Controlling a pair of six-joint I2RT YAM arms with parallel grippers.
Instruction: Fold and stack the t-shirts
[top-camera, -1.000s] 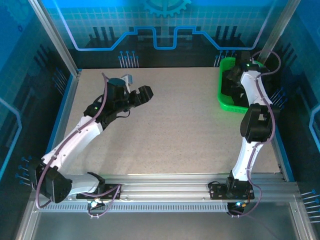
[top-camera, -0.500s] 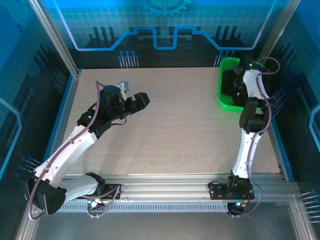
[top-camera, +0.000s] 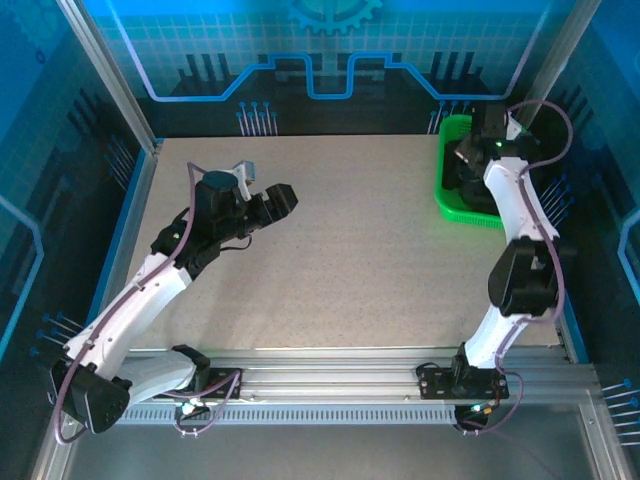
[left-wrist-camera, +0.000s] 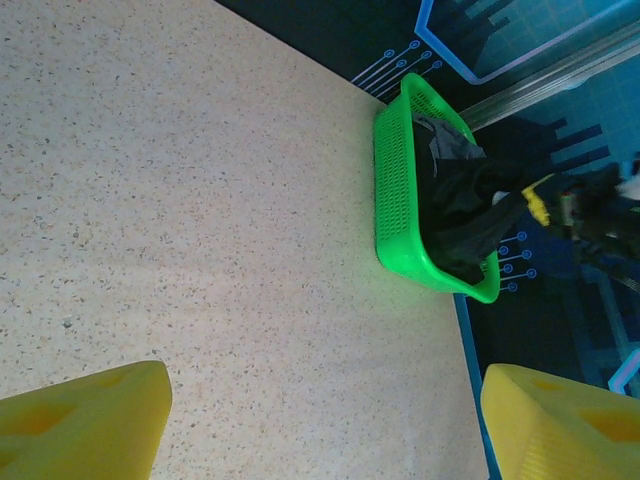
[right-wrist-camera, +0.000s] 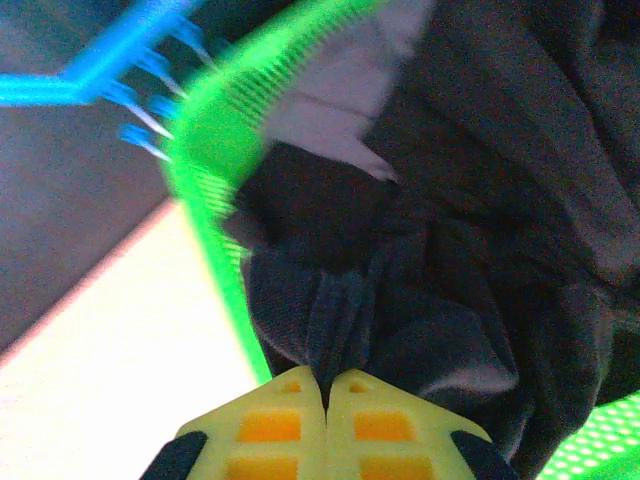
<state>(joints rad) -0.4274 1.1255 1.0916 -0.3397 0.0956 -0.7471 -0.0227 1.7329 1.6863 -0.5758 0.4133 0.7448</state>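
- Two dark soft cloth t-shirts (left-wrist-camera: 462, 205) (right-wrist-camera: 480, 150) lie bunched inside the bright green plastic mesh basket (top-camera: 448, 205) (left-wrist-camera: 395, 190) at the table's far right corner.
- Above basket, right gripper (right-wrist-camera: 325, 385) (top-camera: 468, 160): yellow jaws together, pinching a cloth fold.
- Over speckled beige table (top-camera: 370, 250), left gripper (top-camera: 283, 197) (left-wrist-camera: 320, 430): jaws wide apart, nothing held.

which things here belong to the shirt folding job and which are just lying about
Job:
t-shirts, dark and bunched up
right gripper, shut on their cloth
left gripper, open

Just there:
green mesh basket holding the shirts
table
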